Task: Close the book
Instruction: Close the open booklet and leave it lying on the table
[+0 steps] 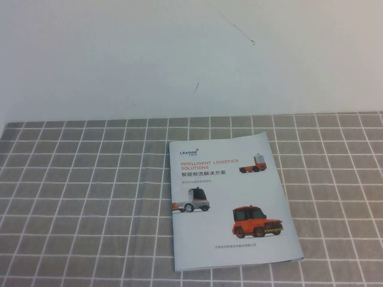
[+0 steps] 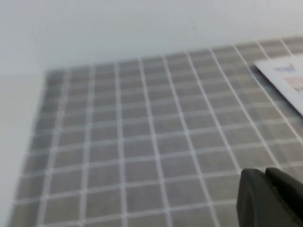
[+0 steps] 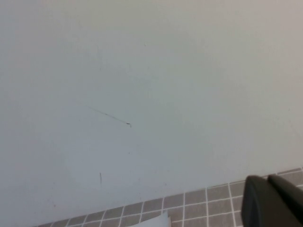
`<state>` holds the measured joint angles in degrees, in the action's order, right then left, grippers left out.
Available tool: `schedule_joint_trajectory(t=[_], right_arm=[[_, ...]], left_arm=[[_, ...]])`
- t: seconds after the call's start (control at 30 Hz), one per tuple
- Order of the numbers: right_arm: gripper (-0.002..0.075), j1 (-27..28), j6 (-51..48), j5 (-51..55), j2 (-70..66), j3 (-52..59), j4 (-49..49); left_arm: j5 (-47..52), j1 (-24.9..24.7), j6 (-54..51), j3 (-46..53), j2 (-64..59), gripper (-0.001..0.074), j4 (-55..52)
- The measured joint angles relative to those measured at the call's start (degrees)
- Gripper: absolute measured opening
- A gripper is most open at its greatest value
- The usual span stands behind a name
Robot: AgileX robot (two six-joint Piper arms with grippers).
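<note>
The book (image 1: 233,203) lies flat and closed on the grey checked cloth (image 1: 84,197), right of centre, its white cover with orange vehicles facing up. Neither gripper appears in the high view. In the left wrist view my left gripper (image 2: 265,176) hangs above bare cloth with its dark fingers pressed together and nothing between them; a corner of the book (image 2: 286,80) shows well away from it. In the right wrist view my right gripper (image 3: 267,179) is shut and empty, facing the white surface, with a book corner (image 3: 154,221) just visible.
A plain white surface (image 1: 179,54) with a few thin dark marks lies beyond the cloth's far edge. The cloth's left edge (image 2: 40,118) shows in the left wrist view. Bare cloth surrounds the book on the left and right.
</note>
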<state>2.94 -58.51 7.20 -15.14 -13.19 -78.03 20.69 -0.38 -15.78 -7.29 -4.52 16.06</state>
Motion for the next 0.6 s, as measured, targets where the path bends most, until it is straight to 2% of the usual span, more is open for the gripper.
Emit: schedule_joint_trajectory(t=[0.23,0.47,0.6], right_arm=[[-0.0003,0.0,0.0,0.0,0.0,0.0,-0.1],[-0.0003,0.0,0.0,0.0,0.0,0.0,-0.2],[-0.0003,0.0,0.0,0.0,0.0,0.0,-0.2]], left_arm=[[-4.8,0.0,2.6,8.4,5.1,-0.0003,-9.5],[-2.7,0.0,10.9,8.4,5.1,-0.0003,-10.8],[-2.4,-1.8,13.3,8.3,5.1,-0.0003,-11.8]])
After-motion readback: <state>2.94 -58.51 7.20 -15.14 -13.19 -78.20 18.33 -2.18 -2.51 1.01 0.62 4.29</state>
